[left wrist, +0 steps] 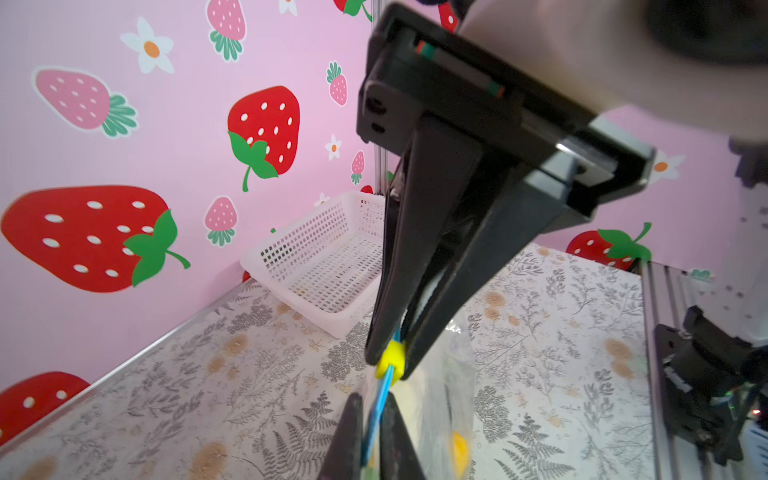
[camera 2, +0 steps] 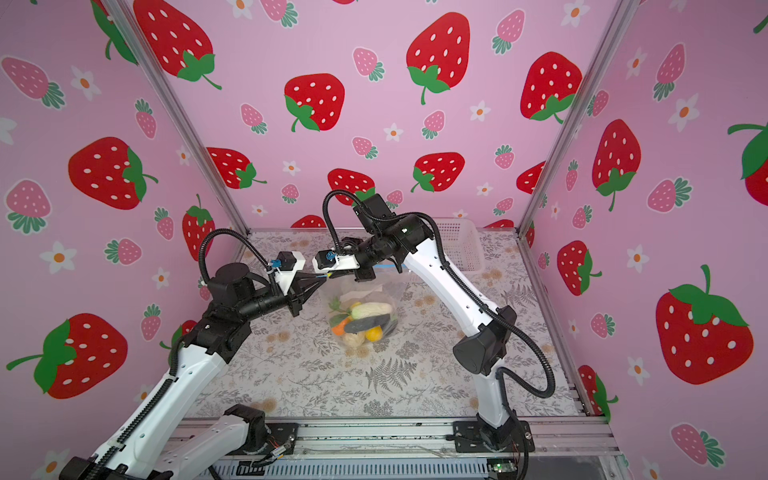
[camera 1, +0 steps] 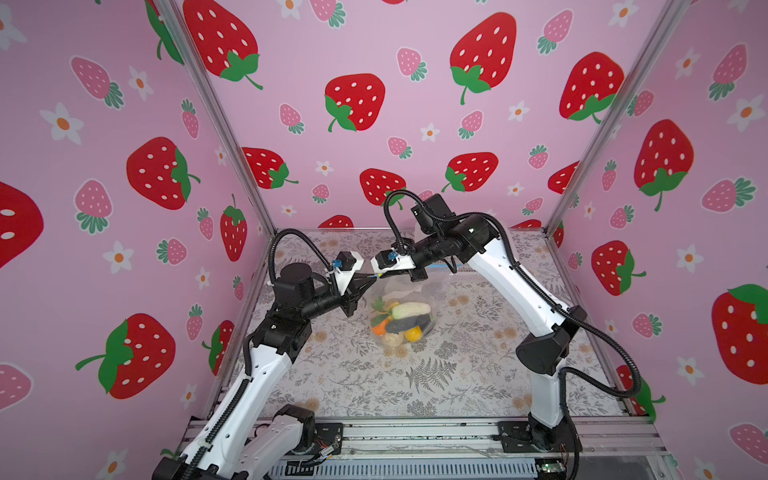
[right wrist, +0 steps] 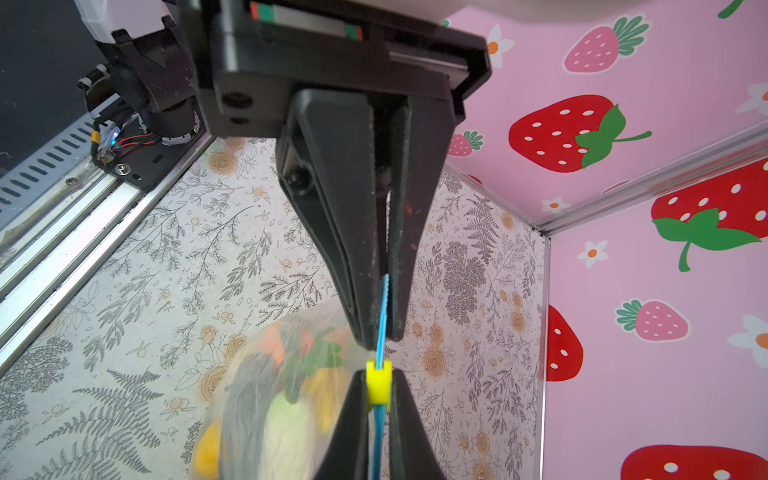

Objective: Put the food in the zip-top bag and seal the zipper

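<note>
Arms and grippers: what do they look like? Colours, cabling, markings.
Left arm and right arm: white shells, black joints, black ribbed cable hoses. White wrist mounts carry blue plugs. Left gripper and right gripper: black, tapered wedge fingers on a rail with red-green end marks.

Both top views look steeply down from afar, sharing the whole table [camera 1: 353,386]. Wrist views, close behind left gripper [left wrist: 373,401] and right gripper [right wrist: 379,376], face each other, sharing the zipper [left wrist: 379,409] [right wrist: 382,307].

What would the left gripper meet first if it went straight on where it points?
The yellow slider on the zipper, gripped in the right gripper's tips, directly ahead of the left gripper and seemingly very close.
</note>
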Robot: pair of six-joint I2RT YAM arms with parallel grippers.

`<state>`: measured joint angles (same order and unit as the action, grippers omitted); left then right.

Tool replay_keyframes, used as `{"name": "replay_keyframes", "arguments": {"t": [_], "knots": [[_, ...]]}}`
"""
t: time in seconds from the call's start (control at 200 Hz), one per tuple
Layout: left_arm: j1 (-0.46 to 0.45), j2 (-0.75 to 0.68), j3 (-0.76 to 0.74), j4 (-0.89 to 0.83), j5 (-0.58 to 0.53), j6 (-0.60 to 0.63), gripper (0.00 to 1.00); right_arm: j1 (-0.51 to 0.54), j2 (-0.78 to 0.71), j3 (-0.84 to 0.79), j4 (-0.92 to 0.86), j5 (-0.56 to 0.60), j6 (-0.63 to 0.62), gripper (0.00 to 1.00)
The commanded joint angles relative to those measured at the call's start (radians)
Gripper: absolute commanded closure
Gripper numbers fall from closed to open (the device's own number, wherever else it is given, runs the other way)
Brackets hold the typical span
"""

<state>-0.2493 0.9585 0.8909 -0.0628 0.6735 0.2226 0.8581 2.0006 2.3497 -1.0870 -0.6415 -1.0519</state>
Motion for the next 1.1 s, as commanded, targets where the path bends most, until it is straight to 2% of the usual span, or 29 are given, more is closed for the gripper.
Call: {"name": "replay_keyframes", "arguments": {"t": [0.0, 0.085, 0.415, 1.09], "knots": [[-0.004, -0.006, 0.046, 0.011, 0.014, 0.023, 0.93, 0.003, -0.038, -0.001, -0.037, -0.038, -0.01, 0.92], [-0.004, -0.011, 0.046, 0.009, 0.01, 0.024, 1.0, 0.004, -0.036, -0.001, -0.036, -0.038, -0.008, 0.92], [-0.006, -0.025, 0.033, 0.007, -0.006, 0.023, 1.0, 0.003, -0.036, 0.001, -0.033, -0.03, -0.004, 0.92], [-0.002, -0.079, -0.039, 0.062, -0.218, -0.046, 1.0, -0.009, -0.047, -0.003, -0.048, -0.01, -0.002, 0.92]]}}
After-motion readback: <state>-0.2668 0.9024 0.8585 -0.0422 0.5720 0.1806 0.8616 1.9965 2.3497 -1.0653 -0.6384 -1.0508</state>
